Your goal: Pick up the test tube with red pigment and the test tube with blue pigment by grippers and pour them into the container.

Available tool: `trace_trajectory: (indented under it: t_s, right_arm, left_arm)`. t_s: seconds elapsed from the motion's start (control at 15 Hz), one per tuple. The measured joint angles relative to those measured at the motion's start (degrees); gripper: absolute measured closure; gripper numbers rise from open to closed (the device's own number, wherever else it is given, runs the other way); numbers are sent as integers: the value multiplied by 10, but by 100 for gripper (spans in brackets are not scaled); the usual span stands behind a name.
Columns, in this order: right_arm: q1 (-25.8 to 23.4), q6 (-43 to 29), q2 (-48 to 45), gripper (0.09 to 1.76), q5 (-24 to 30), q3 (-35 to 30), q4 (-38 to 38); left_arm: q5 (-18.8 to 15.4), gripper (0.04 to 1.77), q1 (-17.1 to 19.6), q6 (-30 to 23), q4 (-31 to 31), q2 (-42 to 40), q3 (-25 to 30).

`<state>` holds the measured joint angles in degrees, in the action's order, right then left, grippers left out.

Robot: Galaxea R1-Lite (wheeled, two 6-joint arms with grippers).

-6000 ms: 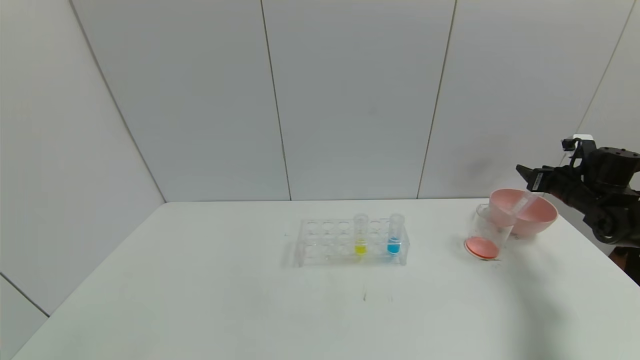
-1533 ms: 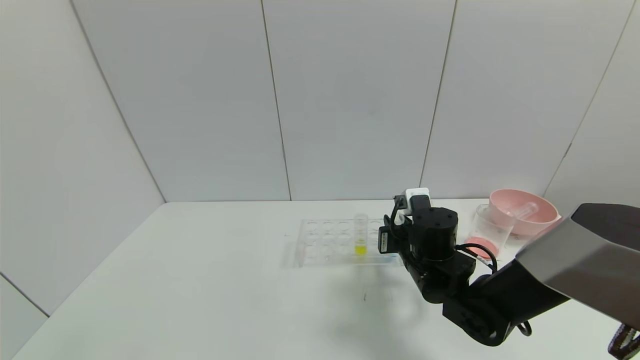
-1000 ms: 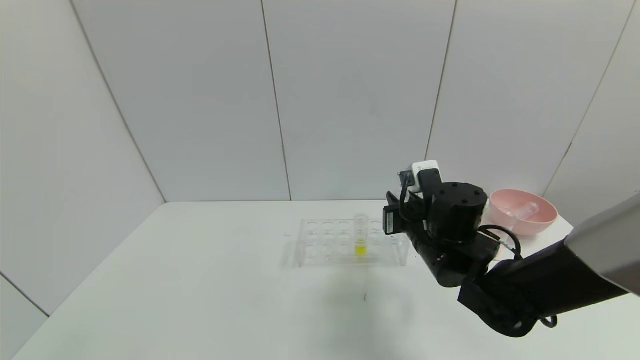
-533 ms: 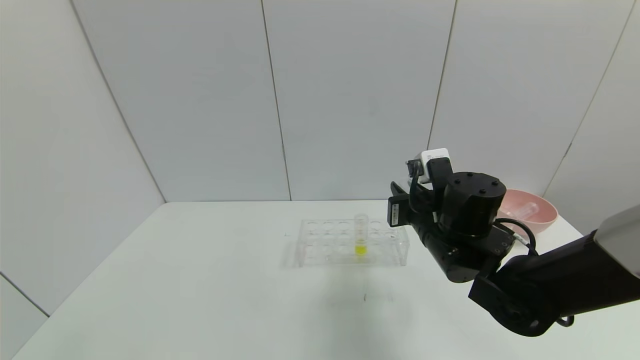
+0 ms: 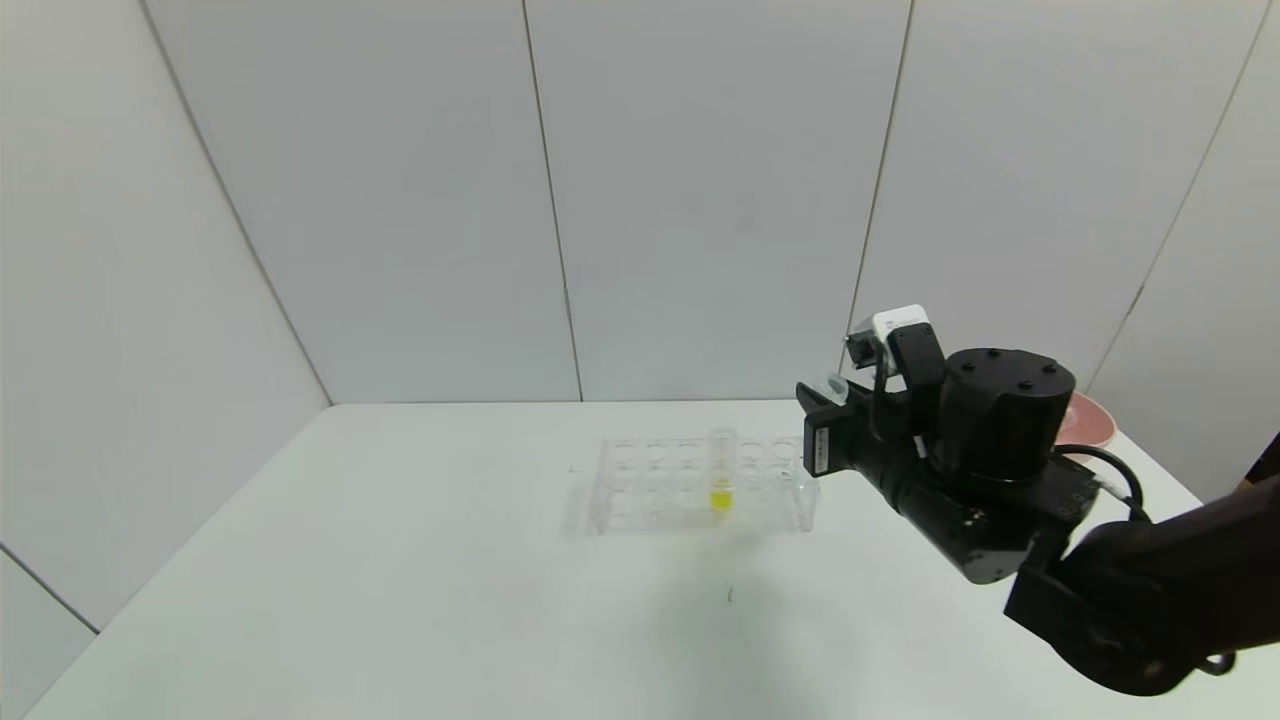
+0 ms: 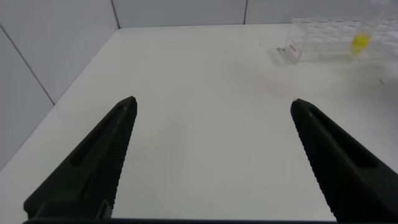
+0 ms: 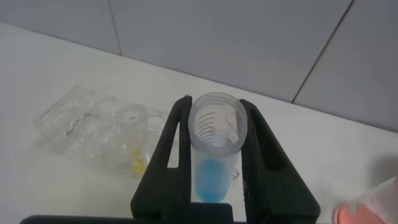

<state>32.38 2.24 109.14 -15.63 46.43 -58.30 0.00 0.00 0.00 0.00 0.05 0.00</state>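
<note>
While clamped upright between right gripper (image 7: pixel 214 165) fingers, blue-pigment tube (image 7: pixel 216 146), above rack (image 7: pixel 93 127).

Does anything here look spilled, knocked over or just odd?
Nothing stands out. The right gripper holds the blue tube upright with its liquid inside, the yellow tube stands straight in the rack, and no spill shows on the table.
</note>
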Motion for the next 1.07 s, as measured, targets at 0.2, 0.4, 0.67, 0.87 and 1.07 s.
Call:
trace_trajectory:
  t_s: [0.2, 0.4, 0.67, 0.87, 1.07]
  right_arm:
    - [-62, -1, -74, 133, 153, -74, 38]
    - [-169, 1, -143, 133, 309, -120, 90]
    - [-349, 51, -195, 133, 509, -120, 173]
    - [-472, 142, -195, 133, 604, -60, 288]
    - [-531, 217, -166, 133, 626, 50, 404]
  left_arm:
    - [0, 5, 0, 0, 0, 0, 0]
    - [0, 5, 0, 0, 0, 0, 0]
    - [0, 5, 0, 0, 0, 0, 0]
    - [0, 5, 0, 0, 0, 0, 0]
    - [0, 5, 0, 0, 0, 0, 0]
